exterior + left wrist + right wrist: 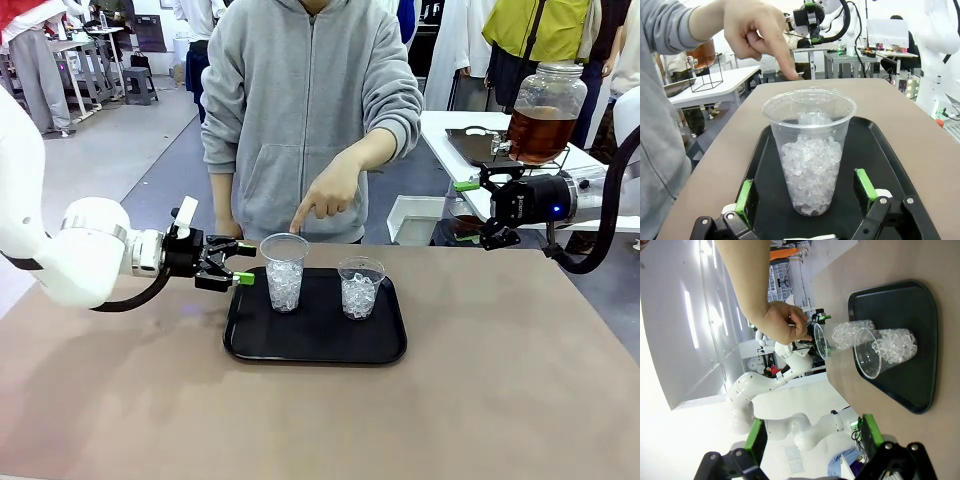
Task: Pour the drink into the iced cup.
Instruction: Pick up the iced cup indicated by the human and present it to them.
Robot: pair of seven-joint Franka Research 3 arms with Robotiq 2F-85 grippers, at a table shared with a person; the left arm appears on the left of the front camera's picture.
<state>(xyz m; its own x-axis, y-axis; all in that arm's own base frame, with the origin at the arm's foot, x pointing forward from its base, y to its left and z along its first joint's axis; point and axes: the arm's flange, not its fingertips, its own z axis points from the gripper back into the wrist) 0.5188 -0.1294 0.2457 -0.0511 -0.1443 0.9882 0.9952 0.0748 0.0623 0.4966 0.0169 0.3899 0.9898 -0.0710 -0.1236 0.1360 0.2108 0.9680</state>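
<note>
L hand (244, 262) open, just short of iced cup (285, 275) on tray (312, 352), person's finger (300, 222) pointing at it. Ease in, squeeze softly mid-wall, keep upright. R hand (467, 212) open, far right; drink (540, 135) in jar (548, 82) behind it.

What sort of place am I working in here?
Probably a robotics lab set up as a drink stand: gear-laden workbenches behind, a tea jar on a side table, a tray of iced cups.
</note>
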